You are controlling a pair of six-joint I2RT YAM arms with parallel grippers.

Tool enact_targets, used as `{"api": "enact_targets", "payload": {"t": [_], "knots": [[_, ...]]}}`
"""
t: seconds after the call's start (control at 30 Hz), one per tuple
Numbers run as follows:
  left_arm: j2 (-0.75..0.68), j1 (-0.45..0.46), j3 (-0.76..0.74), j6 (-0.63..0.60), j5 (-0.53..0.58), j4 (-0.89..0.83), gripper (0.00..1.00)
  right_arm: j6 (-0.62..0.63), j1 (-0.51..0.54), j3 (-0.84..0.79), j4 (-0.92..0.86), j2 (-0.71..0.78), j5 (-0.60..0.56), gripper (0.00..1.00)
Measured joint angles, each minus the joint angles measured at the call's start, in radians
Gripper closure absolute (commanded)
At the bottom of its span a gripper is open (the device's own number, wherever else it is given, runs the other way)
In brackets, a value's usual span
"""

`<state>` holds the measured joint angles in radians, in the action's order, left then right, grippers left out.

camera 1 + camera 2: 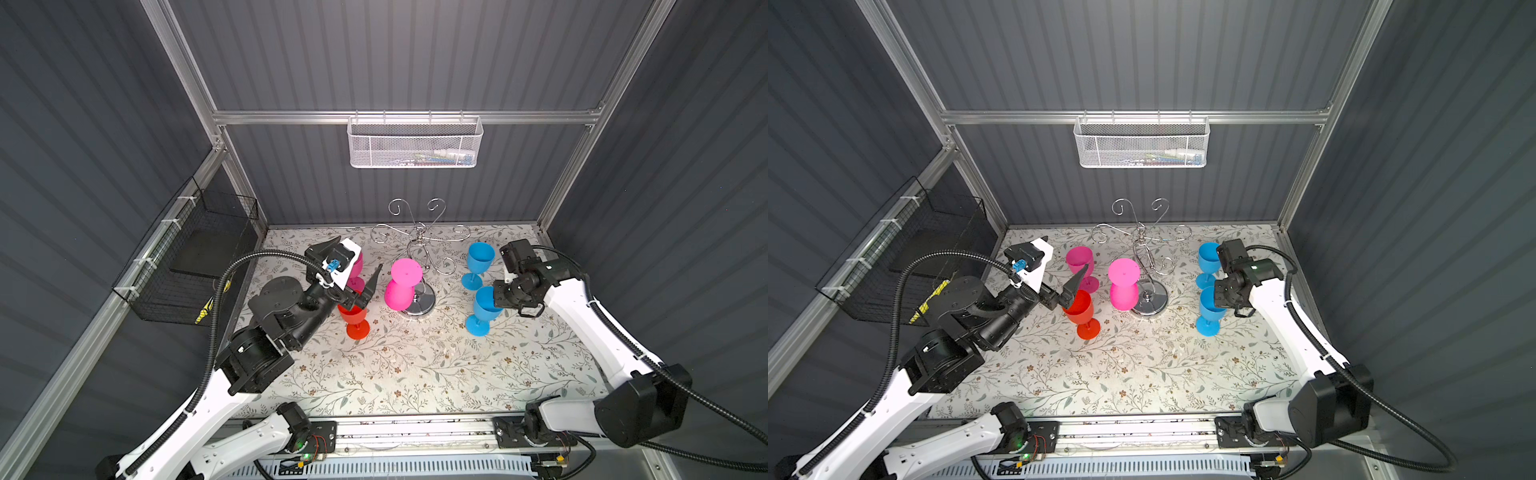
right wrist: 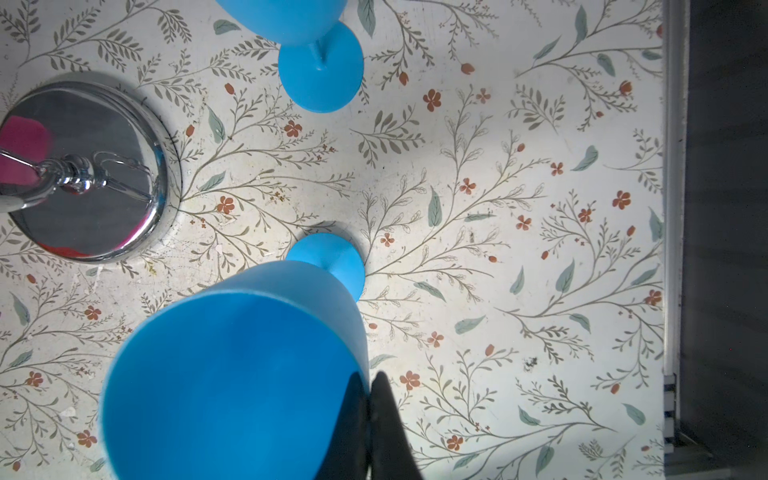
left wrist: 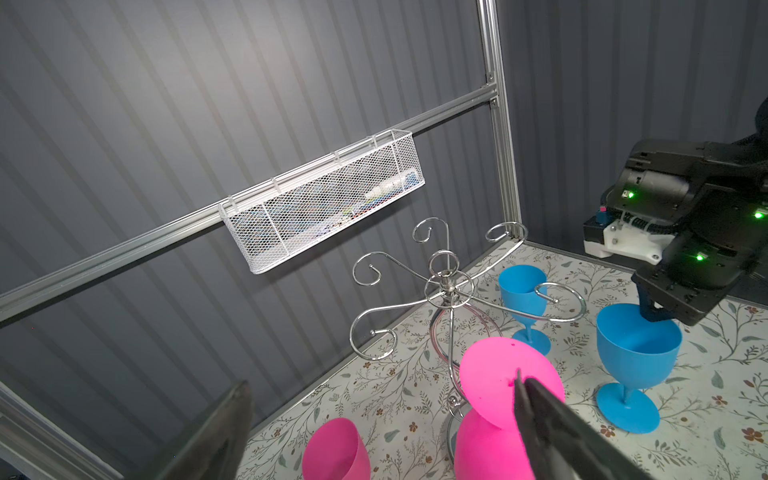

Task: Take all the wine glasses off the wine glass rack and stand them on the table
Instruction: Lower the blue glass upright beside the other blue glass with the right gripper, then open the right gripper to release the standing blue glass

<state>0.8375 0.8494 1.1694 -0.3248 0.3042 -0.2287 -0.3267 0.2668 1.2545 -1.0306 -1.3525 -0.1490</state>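
Observation:
The chrome wine glass rack (image 1: 420, 235) stands at the middle back on its round base (image 1: 428, 305). A pink wine glass (image 1: 400, 286) hangs upside down from a front arm, foot up (image 3: 494, 374). My left gripper (image 3: 380, 382) is open just left of it, above a red glass (image 1: 353, 316); one of its fingers (image 3: 548, 419) shows in front of the pink foot. My right gripper (image 2: 369, 382) is shut on the rim of the near blue wine glass (image 2: 232, 374), which stands on the table right of the rack.
A second blue glass (image 1: 480, 257) stands behind the held one. An upright pink glass (image 1: 1080, 259) is left of the rack, near my left wrist. A white mesh basket (image 1: 413, 143) hangs on the back rail and a black wire basket (image 1: 195, 257) on the left wall.

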Motion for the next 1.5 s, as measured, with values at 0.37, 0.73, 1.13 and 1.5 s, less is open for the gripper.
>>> {"api": "enact_targets", "payload": {"t": [0.37,0.73,1.13,1.5], "knots": [[0.009,0.0,0.0,0.008,0.0,-0.018,0.0,0.013,-0.001,0.0,0.005,-0.012,0.002,1.0],[0.011,0.0,0.0,0.009,0.0,-0.019,0.0,0.014,-0.003,0.0,0.006,-0.012,0.005,1.0],[0.023,0.0,0.0,0.019,-0.001,-0.023,0.0,0.019,-0.006,0.0,0.006,-0.027,0.011,0.97],[0.023,0.0,0.0,0.019,0.0,-0.023,0.0,0.025,-0.006,0.001,0.01,-0.032,0.014,0.81]]}}
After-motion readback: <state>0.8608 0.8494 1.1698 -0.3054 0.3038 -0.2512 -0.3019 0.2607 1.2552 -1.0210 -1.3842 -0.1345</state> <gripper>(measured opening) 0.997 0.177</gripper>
